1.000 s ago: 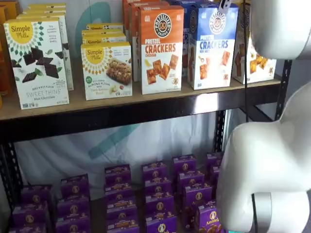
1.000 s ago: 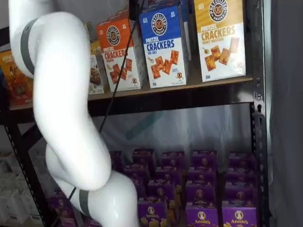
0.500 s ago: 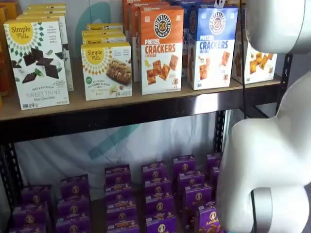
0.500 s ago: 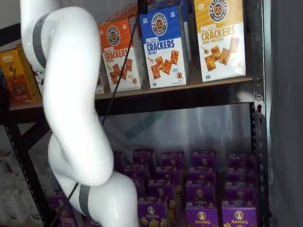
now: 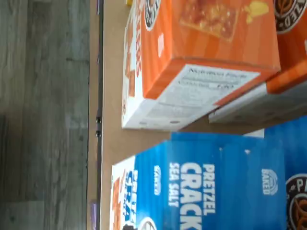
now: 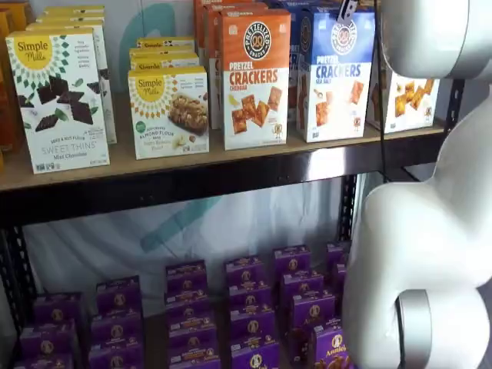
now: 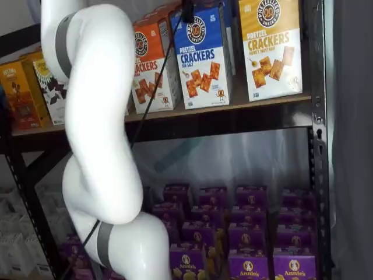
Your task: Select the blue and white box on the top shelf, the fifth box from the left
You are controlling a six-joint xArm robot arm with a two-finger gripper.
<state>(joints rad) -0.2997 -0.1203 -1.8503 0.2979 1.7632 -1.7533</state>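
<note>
On the top shelf: the blue and white box stands upright at the front edge of the pale board, shown in both shelf views
Top shelf: a pale wooden surface with a dark front beam, carrying a row of cartons
Neighbour on one side: the orange Pretzel Crackers carton stands just beside the blue and white box, a narrow gap between them
Neighbour on the other side: the yellow-topped Pretzel Crackers carton stands near it, apart by a slightly wider gap
Further along: two Simple Mills cartons, a tall white one and a shorter yellow-topped one
Hand: only a dark tip shows at the upper edge, right in front of the blue top of the blue and white box, with a black cable hanging from it; whether the fingers are apart or together cannot be told
Arm: the white links fill much of both shelf views, in front of the shelves
Wrist view: close on the blue top panel of the blue and white box with "PRETZEL" and "SEA SALT" lettering, the orange carton beside it, the picture turned on its side
Lower level: rows of small purple boxes
</note>
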